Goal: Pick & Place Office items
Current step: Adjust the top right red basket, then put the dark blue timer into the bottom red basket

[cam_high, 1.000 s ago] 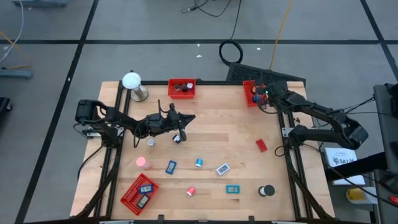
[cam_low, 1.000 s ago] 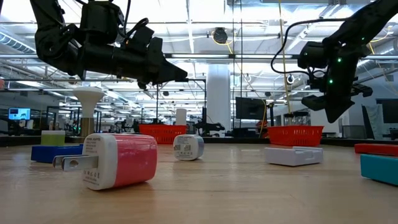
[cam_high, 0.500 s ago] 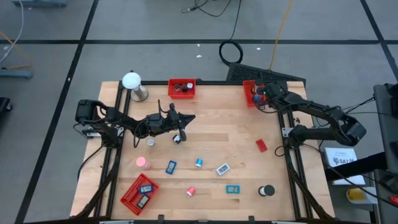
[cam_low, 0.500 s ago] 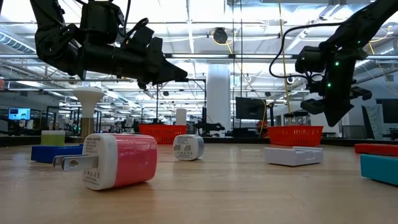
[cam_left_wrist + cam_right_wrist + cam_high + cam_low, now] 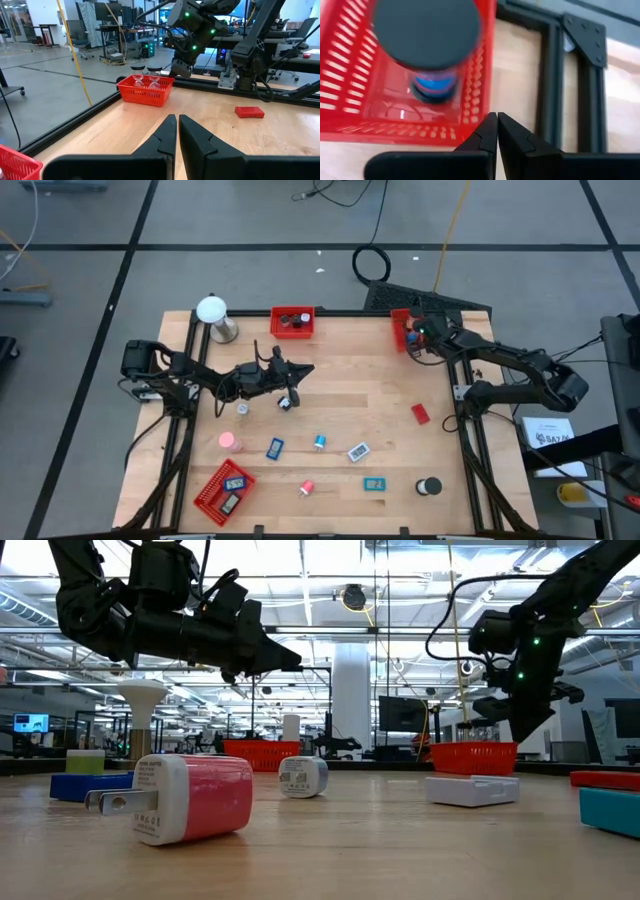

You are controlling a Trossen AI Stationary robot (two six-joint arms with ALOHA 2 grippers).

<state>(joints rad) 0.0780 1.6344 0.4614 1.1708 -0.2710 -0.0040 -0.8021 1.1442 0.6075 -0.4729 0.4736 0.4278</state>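
Jaws shut, small mixed-colour office items (image 5: 320,442) scattered on table (image 5: 340,395)

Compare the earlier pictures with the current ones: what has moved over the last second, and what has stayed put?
Only the right gripper moved: shut and empty, it edged left, farther over the red tray at the table's back right corner. Nothing was taken hold of or let go. The left gripper, also shut, hangs where it was above the table's middle, and the items on the table lie as before.
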